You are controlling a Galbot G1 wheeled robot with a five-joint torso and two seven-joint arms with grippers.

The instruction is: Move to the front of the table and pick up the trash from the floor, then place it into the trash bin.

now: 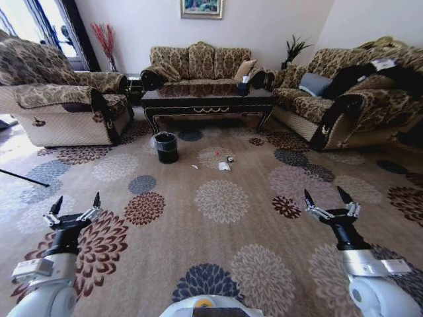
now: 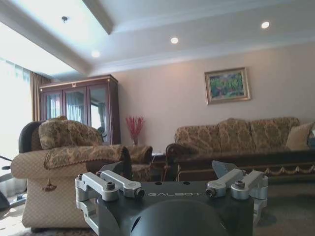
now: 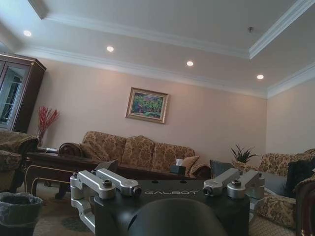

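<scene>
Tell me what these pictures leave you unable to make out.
- Trash on the floor: head view, too small to tell the pieces apart.
- Trash bin: its inside is hidden by its rim; right wrist view cuts it at the edge.
- Table: its top is foreshortened in the head view.

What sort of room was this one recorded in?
Most likely a home living room: patterned sofas stand around a dark coffee table on a flower-medallion carpet, with a framed painting on the wall and a glass-fronted cabinet to one side.
</scene>
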